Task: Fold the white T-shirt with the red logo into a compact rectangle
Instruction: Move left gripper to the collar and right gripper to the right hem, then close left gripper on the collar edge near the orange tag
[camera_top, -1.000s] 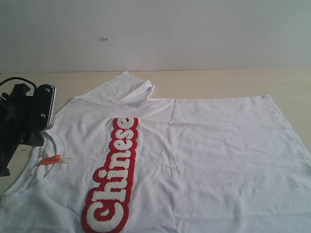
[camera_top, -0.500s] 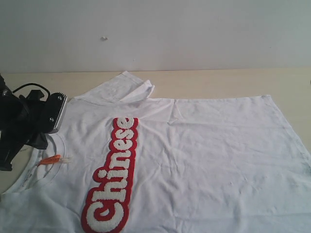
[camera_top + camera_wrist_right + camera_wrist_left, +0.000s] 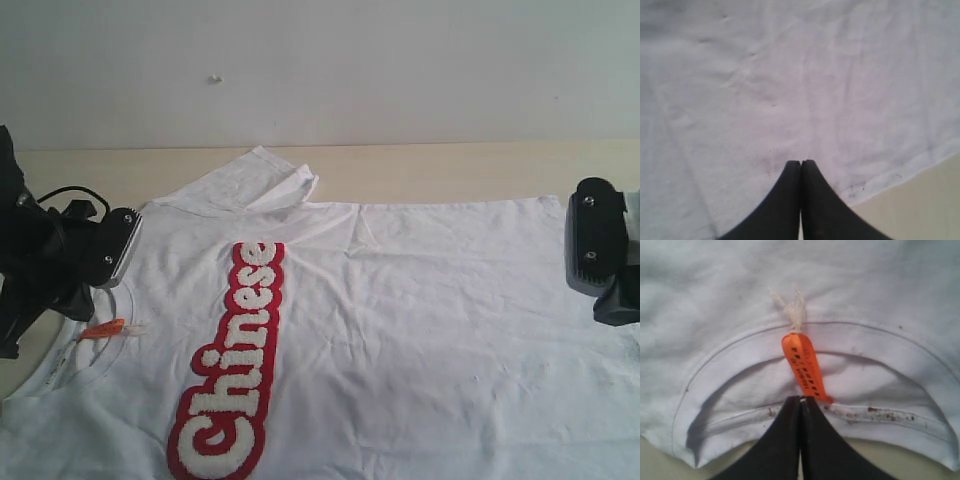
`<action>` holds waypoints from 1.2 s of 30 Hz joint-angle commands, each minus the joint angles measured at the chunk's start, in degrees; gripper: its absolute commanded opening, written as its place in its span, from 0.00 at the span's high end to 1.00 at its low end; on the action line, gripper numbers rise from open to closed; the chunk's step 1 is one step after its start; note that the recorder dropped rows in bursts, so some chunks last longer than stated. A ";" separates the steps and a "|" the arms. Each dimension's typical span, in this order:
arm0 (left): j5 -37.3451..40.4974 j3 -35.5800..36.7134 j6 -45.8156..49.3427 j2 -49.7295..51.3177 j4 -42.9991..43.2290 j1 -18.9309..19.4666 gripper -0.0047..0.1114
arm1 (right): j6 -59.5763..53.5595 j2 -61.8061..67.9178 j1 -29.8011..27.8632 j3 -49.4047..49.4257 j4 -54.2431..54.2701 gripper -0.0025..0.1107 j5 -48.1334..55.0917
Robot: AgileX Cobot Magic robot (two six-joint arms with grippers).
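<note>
The white T-shirt (image 3: 400,320) lies spread flat on the table, neck to the left and hem to the right. Its red logo (image 3: 232,365) with white letters runs down the chest. An orange neck tag (image 3: 102,328) sits inside the ribbed collar (image 3: 740,365) and also shows in the left wrist view (image 3: 804,367). My left gripper (image 3: 800,399) is shut and empty, its tips over the collar's back edge beside the tag. My right gripper (image 3: 800,163) is shut too, hovering over plain white cloth near the hem edge (image 3: 900,172). In the exterior view the fingertips are visible.
The pale wooden table (image 3: 450,170) runs behind the shirt to a white wall. A folded sleeve (image 3: 270,180) points toward the wall. The left arm's black body (image 3: 50,260) stands at the left, the right arm's body (image 3: 600,250) at the right edge.
The left arm has lowered toward the collar. The right arm has come into view at the right edge over the hem.
</note>
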 commanded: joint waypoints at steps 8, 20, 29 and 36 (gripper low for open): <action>8.05 -0.85 -3.61 0.78 0.11 0.35 0.96 | -2.15 16.65 0.09 -12.34 0.80 0.98 2.29; 6.58 -0.85 -3.76 0.78 0.01 0.35 0.96 | -1.87 22.56 0.09 -14.32 1.04 0.98 8.01; 6.21 -0.85 -4.25 0.78 -0.91 0.35 0.46 | 0.93 22.56 0.09 -14.32 1.39 0.98 8.54; 1.74 -0.85 -8.75 0.78 -1.04 0.35 0.05 | 1.07 22.56 0.09 -14.32 2.38 0.98 8.54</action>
